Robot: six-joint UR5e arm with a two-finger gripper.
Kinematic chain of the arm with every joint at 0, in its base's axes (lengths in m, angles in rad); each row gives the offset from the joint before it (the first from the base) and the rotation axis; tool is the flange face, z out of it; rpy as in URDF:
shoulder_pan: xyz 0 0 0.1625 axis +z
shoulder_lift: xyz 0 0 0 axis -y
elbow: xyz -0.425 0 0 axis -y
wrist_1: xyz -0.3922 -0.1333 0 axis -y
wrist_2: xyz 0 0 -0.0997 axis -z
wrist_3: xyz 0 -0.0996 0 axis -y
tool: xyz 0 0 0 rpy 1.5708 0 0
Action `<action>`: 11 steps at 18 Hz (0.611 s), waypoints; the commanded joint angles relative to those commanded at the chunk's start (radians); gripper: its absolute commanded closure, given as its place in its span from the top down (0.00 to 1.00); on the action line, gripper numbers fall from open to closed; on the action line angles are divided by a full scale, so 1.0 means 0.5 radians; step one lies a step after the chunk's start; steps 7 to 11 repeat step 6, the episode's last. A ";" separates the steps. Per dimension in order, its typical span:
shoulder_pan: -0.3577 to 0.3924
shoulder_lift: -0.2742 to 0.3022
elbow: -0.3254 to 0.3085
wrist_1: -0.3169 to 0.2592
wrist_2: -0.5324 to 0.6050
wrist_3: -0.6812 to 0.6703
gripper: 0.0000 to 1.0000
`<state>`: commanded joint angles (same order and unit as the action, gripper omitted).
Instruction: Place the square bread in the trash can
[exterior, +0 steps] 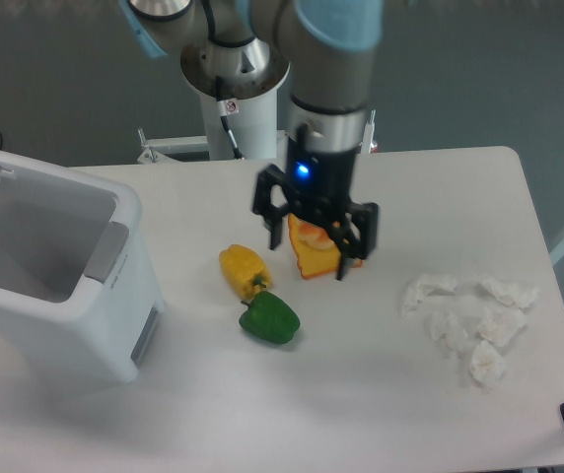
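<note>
The square bread is an orange-yellow slice on the white table, just right of centre. An orange-and-white piece shows on top of it, partly hidden by the gripper. My gripper is high above the table with its jaws spread, one black finger showing to the bread's left and one to its right. The fingers do not touch it. The trash can is a large white bin at the left edge of the table, its lid open and its inside bare.
A yellow pepper and a green pepper lie between the bread and the bin. Crumpled white paper lies at the right. The robot's base stands at the table's back edge.
</note>
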<state>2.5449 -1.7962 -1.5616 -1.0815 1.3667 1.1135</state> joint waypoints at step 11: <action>0.037 -0.147 -0.012 -0.021 0.092 0.025 1.00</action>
